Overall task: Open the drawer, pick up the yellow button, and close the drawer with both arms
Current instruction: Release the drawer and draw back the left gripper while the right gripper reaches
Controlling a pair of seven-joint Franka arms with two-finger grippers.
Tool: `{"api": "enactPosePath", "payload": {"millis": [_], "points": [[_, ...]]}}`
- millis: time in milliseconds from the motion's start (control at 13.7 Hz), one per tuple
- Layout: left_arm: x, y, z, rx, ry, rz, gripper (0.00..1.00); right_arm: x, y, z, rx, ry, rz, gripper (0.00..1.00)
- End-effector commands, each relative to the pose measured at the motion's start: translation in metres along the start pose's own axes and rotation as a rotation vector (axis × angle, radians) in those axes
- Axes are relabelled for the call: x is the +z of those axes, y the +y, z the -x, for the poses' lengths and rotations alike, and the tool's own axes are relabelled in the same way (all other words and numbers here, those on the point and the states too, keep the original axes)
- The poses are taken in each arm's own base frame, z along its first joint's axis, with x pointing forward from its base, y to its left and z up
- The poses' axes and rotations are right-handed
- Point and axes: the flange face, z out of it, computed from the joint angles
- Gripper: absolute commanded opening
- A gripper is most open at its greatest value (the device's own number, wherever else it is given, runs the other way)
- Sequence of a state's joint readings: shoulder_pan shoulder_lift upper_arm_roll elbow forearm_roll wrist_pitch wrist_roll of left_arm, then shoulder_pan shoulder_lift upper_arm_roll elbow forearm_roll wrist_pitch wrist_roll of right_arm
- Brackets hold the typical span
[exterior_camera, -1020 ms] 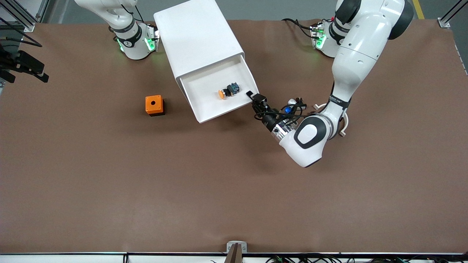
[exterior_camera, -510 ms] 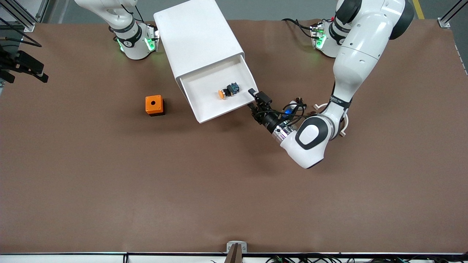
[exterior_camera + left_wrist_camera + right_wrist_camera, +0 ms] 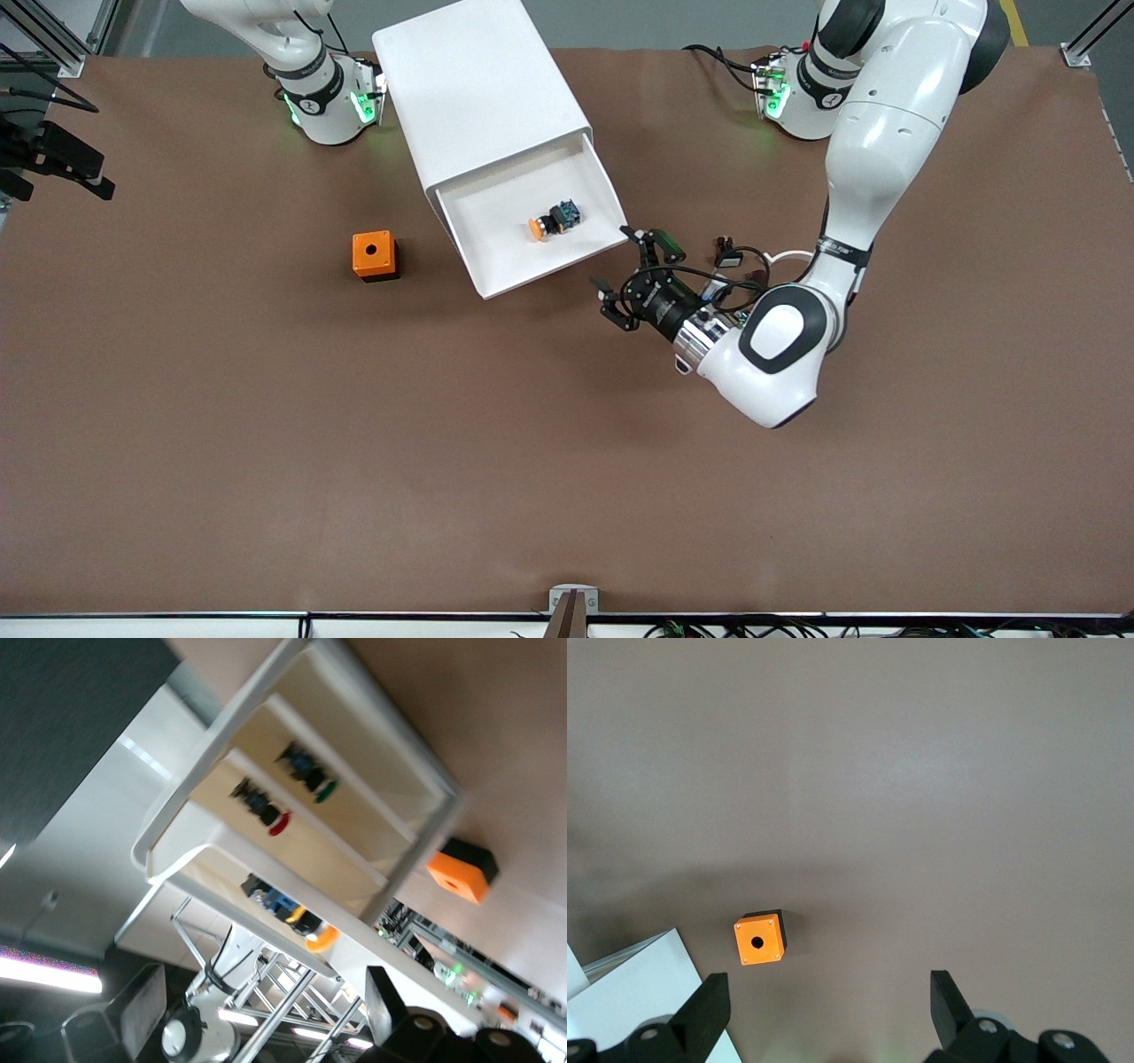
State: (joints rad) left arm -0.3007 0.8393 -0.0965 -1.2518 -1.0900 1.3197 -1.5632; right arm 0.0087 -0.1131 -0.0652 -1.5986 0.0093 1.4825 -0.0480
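The white cabinet [image 3: 478,89] stands near the arms' bases. Its top drawer [image 3: 496,239] is pulled out toward the front camera. The button [image 3: 549,220], orange cap and black body, lies in the drawer. It also shows in the left wrist view [image 3: 306,926], in the same drawer [image 3: 208,873]. My left gripper [image 3: 623,266] is open and empty, just off the drawer's front corner at the left arm's end, apart from it. In its own view the left gripper [image 3: 257,1023] faces the drawer fronts. My right gripper [image 3: 828,1005] is open and empty, high over the table, and shows at the left edge of the front view.
An orange cube with a black hole [image 3: 374,255] sits on the brown table beside the drawer, toward the right arm's end, and shows in the right wrist view [image 3: 759,939]. Lower drawers hold a red-capped button [image 3: 266,813] and a green-capped button [image 3: 310,780].
My left gripper has drawn back from the drawer's front corner, turned and spread its fingers. The drawer and the button have not moved.
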Motion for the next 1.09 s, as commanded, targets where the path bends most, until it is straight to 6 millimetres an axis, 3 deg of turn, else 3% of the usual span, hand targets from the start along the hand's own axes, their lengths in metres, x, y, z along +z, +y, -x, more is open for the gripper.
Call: {"api": "enactPosePath", "payload": {"millis": [0, 219, 437, 510, 583, 802, 1020], "points": [[-0.029, -0.006, 0.005, 0.209, 0.071, 0.060, 0.99, 0.014, 0.003, -0.014, 0.001, -0.029, -0.003, 1.00], [-0.049, -0.018, 0.011, 0.375, 0.258, 0.102, 0.99, 0.048, 0.004, -0.041, 0.001, -0.067, 0.003, 1.00], [-0.075, -0.034, 0.031, 0.525, 0.468, 0.181, 0.99, 0.061, 0.006, -0.055, 0.001, -0.068, 0.013, 1.00], [-0.084, -0.040, 0.040, 0.562, 0.549, 0.212, 0.99, 0.084, 0.006, -0.066, 0.001, -0.104, 0.014, 1.00], [-0.095, -0.050, 0.052, 0.606, 0.651, 0.246, 0.99, 0.093, 0.008, -0.071, 0.005, -0.118, 0.014, 1.00], [-0.109, -0.069, 0.076, 0.664, 0.919, 0.270, 0.99, 0.105, 0.017, -0.076, 0.023, -0.134, 0.015, 1.00], [-0.117, -0.077, 0.087, 0.666, 1.075, 0.283, 0.99, 0.100, 0.012, -0.074, 0.069, -0.131, -0.001, 1.00]]}}
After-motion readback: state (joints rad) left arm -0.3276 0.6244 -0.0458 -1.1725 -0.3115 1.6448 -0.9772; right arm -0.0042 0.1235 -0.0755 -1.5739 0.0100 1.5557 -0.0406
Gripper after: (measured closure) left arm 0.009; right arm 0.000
